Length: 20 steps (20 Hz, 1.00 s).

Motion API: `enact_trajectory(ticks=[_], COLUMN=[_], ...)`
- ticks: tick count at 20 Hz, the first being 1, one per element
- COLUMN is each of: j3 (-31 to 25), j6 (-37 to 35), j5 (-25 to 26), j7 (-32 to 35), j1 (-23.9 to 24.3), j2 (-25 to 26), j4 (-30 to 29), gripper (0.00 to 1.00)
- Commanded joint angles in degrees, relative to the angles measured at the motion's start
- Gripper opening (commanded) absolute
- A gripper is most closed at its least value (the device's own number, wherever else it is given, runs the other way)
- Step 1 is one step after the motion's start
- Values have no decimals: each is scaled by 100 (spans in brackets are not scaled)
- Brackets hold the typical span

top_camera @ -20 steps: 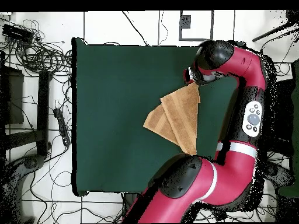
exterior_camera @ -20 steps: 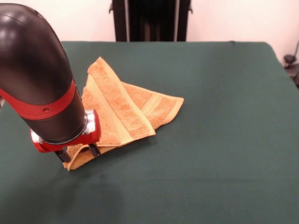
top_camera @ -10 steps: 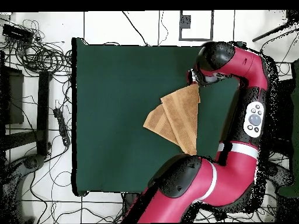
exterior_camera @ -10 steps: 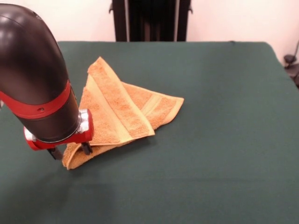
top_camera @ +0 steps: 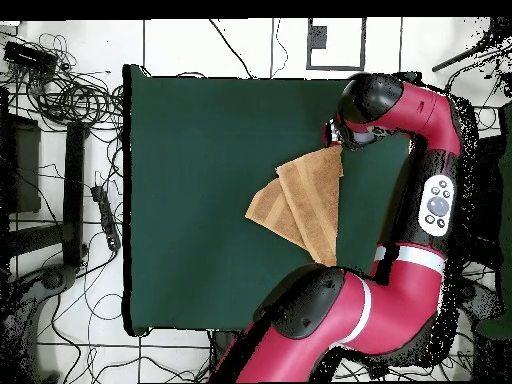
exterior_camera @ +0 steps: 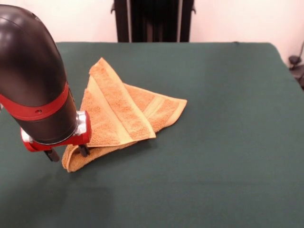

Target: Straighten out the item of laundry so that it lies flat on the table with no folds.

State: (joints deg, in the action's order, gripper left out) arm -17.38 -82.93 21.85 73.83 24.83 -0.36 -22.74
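Towel: an orange-tan towel lies folded over itself in a rough triangle on the left half of the counter in the front view, with a ribbed band running along the top layer.
Counter: dark green cloth, far larger than the towel.
Gripper: the gripper is down at the towel's near-left corner, one finger on each side of it; it is open and does not pinch the cloth.
Arm: the red and black arm reaches across the counter's right edge in the overhead view.
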Motion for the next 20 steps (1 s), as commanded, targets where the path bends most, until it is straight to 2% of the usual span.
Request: enact_trajectory(ticks=[1,20], j3=[-5,-22], j6=[540,700], j5=[-13,-139], j7=[33,224], j1=[-159,-133], j2=[50,29], j4=[-1106,-1193], gripper=[100,100])
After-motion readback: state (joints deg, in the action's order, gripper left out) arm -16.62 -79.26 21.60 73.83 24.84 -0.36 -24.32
